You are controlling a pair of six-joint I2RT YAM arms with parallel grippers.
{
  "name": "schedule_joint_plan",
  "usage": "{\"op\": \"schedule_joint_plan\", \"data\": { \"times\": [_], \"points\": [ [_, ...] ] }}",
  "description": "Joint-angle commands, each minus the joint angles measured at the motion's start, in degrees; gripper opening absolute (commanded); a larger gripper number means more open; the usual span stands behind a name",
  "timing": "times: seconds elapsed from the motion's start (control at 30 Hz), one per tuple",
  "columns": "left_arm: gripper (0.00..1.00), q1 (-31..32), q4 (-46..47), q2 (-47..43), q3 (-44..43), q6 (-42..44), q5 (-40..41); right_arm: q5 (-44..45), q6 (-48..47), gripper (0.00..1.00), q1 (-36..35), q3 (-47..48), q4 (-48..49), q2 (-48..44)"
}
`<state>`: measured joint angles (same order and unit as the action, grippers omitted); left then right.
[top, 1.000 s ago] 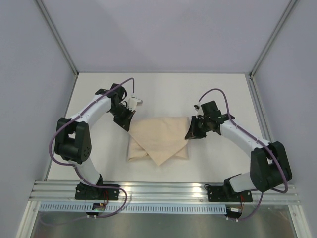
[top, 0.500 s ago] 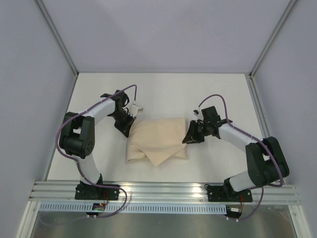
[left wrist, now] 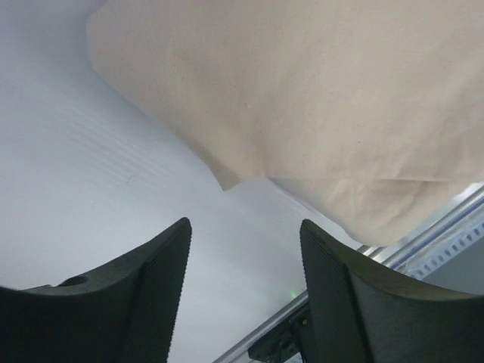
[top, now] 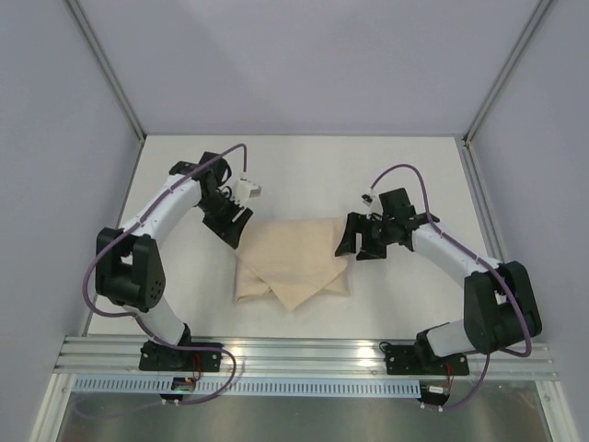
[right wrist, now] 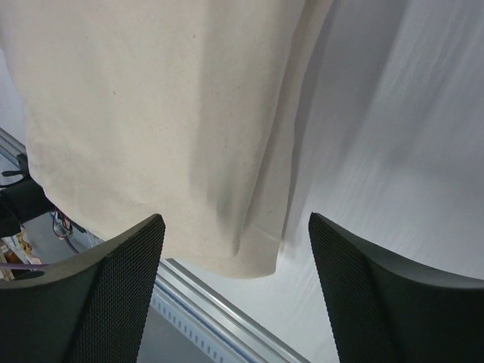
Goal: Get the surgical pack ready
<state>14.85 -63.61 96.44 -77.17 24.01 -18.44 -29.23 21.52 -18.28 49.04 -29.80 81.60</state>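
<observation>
The surgical pack (top: 294, 262) is a folded beige cloth bundle lying in the middle of the white table; whatever is inside it is hidden. My left gripper (top: 236, 232) stands open just off the bundle's far left corner, touching nothing. In the left wrist view the pack (left wrist: 318, 98) fills the top and only bare table lies between the open fingers (left wrist: 155, 287). My right gripper (top: 357, 239) is open at the bundle's right side. In the right wrist view the pack's edge (right wrist: 151, 128) hangs above the wide gap between the fingers (right wrist: 113, 295), with nothing held.
White table surface (top: 304, 175) stretches behind the bundle. Grey walls with metal posts (top: 106, 69) enclose the left, right and back. An aluminium rail (top: 304, 354) runs along the near edge, carrying both arm bases.
Both grippers, shut on the bundle's left and right sides a second ago, have opened and let the cloth go. The bundle has settled slightly nearer and flatter.
</observation>
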Motion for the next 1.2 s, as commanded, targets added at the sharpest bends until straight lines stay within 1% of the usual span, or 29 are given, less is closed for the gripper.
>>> {"op": "schedule_joint_plan", "data": {
  "times": [0.0, 0.07, 0.1, 0.13, 0.17, 0.2, 0.27, 0.3, 0.33, 0.37, 0.47, 0.5, 0.57, 0.6, 0.63, 0.67, 0.73, 0.77, 0.8, 0.87, 0.93, 1.03, 1.07, 1.13, 1.17],
  "points": [
    [0.72, -0.09, -5.99, -3.63, -5.53, 1.13, -5.19, -0.65, -0.08, 0.8, 0.18, 1.5, 5.78, 0.48],
    [0.77, 0.35, -6.26, -2.32, -6.86, -1.14, -9.31, -1.96, 1.5, 0.81, 0.18, 0.8, 8.17, 2.68],
    [0.87, 0.79, -6.0, -1.79, -5.99, -1.33, -9.42, -2.4, 1.94, 0.8, 0.18, 0.54, 10.09, 3.55],
    [0.87, 2.18, -5.56, -1.44, -5.11, -1.6, -9.16, -2.84, 2.3, 0.79, 0.18, 0.1, 10.98, 5.13],
    [0.87, 2.89, -3.38, -0.82, -3.88, -2.64, -6.46, -3.72, 2.82, 0.78, 0.18, -0.34, 11.78, 5.75],
    [0.87, 3.6, -2.4, -0.56, -1.08, -2.83, -4.7, -4.25, 3.09, 0.74, 0.09, -1.48, 13.44, 6.37],
    [0.87, 5.44, 0.66, -0.21, 1.92, -2.39, -3.19, -4.95, 4.49, 0.7, 0.18, -2.97, 15.73, 6.99],
    [0.87, 5.89, 1.55, 0.49, 4.54, -2.04, -2.66, -4.96, 5.11, 0.64, 0.18, -4.63, 18.18, 6.9],
    [0.87, 5.89, 2.35, 0.93, 5.26, -2.3, -2.22, -4.96, 5.55, 0.61, 0.18, -5.17, 19.16, 6.99],
    [0.86, 5.89, 3.4, 1.81, 5.79, -2.3, -1.78, -5.04, 5.81, 0.55, 0.09, -5.79, 19.86, 6.9],
    [0.84, 5.89, 5.86, 3.39, 7.47, -2.91, -2.3, -4.61, 7.04, 0.46, 0.18, -7.02, 21.8, 7.52],
    [0.82, 5.89, 6.57, 3.92, 7.56, -3.35, -2.31, -4.17, 7.31, 0.39, 0.18, -7.11, 21.89, 7.87],
    [0.79, 5.89, 8.15, 5.32, 7.12, -4.93, 0.05, -2.33, 7.22, 0.33, 0.18, -6.85, 21.8, 8.66],
    [0.77, 5.89, 8.33, 5.77, 6.42, -5.02, 0.68, -1.54, 7.92, 0.27, 0.09, -6.76, 22.24, 9.1],
    [0.76, 5.89, 8.59, 5.95, 6.24, -5.46, 1.03, -0.22, 8.45, 0.24, 0.09, -6.59, 22.85, 9.36],
    [0.75, 5.89, 9.55, 6.21, 5.98, -5.73, 1.56, 0.49, 9.15, 0.19, 0.18, -6.15, 23.55, 9.62],
    [0.75, 5.89, 10.96, 6.65, 5.01, -5.99, 2.09, 2.59, 11.35, 0.15, 0.18, -5.1, 25.32, 11.03],
    [0.75, 5.89, 11.32, 7.44, 4.4, -6.17, 3.22, 3.47, 11.96, 0.11, 0.18, -3.0, 25.75, 11.56],
    [0.75, 5.89, 11.84, 7.88, 3.09, -6.26, 4.1, 4.35, 12.32, 0.09, 0.09, -1.94, 25.93, 12.87],
    [0.75, 5.89, 12.46, 9.63, 1.24, -6.08, 7.86, 7.86, 12.76, 0.04, 0.18, 2.18, 25.58, 14.19],
    [0.75, 5.89, 12.55, 10.69, -1.66, -5.64, 8.85, 11.72, 12.85, 0.03, 0.18, 5.44, 24.62, 16.3],
    [0.75, 5.89, 13.25, 12.27, -5.7, -4.76, 10.78, 13.06, 12.06, 0.02, 0.27, 12.64, 23.65, 20.25],
    [0.75, 5.89, 13.08, 13.41, -7.11, -4.59, 11.83, 12.97, 11.45, 0.04, 0.61, 15.1, 23.13, 21.48],
    [0.75, 5.89, 10.29, 14.29, -11.24, -4.06, 12.11, 11.93, 10.65, 0.08, 0.88, 21.34, 20.58, 25.0],
    [0.75, 5.89, 9.31, 13.6, -12.21, -3.8, 11.06, 11.4, 10.04, 0.21, 1.23, 23.02, 19.36, 25.79]
  ]
}}
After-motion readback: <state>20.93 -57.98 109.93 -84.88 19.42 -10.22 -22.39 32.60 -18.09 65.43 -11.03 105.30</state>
